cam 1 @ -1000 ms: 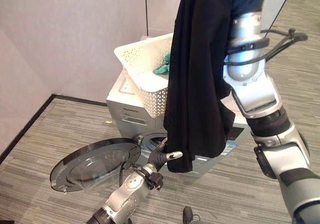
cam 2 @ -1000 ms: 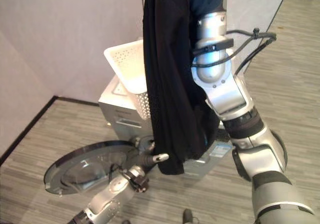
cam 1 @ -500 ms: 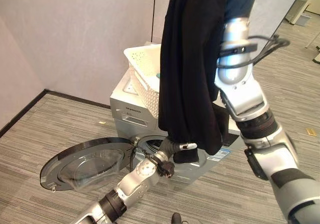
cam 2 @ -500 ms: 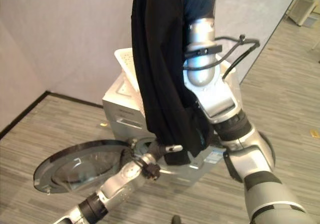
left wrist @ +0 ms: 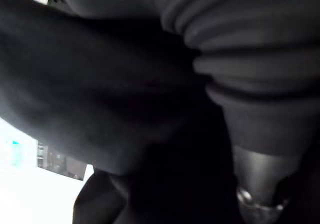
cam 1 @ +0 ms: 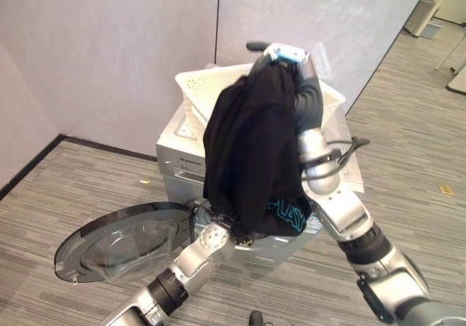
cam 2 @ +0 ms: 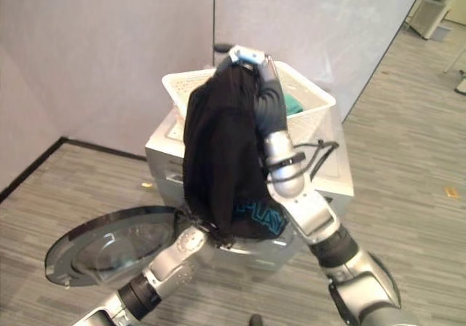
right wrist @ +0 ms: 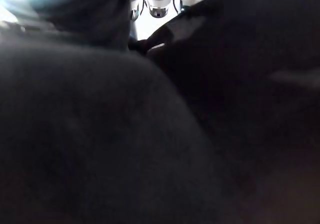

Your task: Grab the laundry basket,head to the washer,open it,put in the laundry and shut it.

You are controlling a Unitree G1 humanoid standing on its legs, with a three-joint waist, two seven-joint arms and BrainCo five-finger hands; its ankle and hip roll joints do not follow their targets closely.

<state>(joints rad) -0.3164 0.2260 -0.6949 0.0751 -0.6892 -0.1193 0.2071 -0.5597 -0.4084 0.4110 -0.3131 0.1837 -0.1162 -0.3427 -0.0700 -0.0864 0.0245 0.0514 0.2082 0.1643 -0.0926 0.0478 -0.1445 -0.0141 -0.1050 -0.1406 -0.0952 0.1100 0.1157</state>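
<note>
Black garment [cam 1: 251, 158] hangs from the right hand [cam 1: 282, 55], raised above the washer [cam 1: 178, 167] and just in front of the laundry basket [cam 1: 196, 93]. Cloth is bunched at that hand and draped down the right forearm; the fingers are buried in fabric, so I can't tell how they're set. The right wrist view shows dark cloth right up against the camera.

The garment's lower hem reaches the washer's front, level with the door opening. A teal print [cam 1: 287, 213] shows near the bottom edge. The left hand [cam 1: 215, 235] is at the hem, under the cloth; fingers hidden, grip can't be read. The left wrist view shows the ribbed cover with black fabric against it.

The white perforated basket sits on top of the washer, with a green item [cam 2: 293, 105] inside, behind the right arm.

The washer door [cam 1: 120, 240] is swung fully open to the left of the picture, standing on edge.

The washer stands against a pale partition wall [cam 1: 109, 42], in a corner. The floor [cam 1: 408, 166] is grey striped carpet with a dark skirting strip along the wall.
</note>
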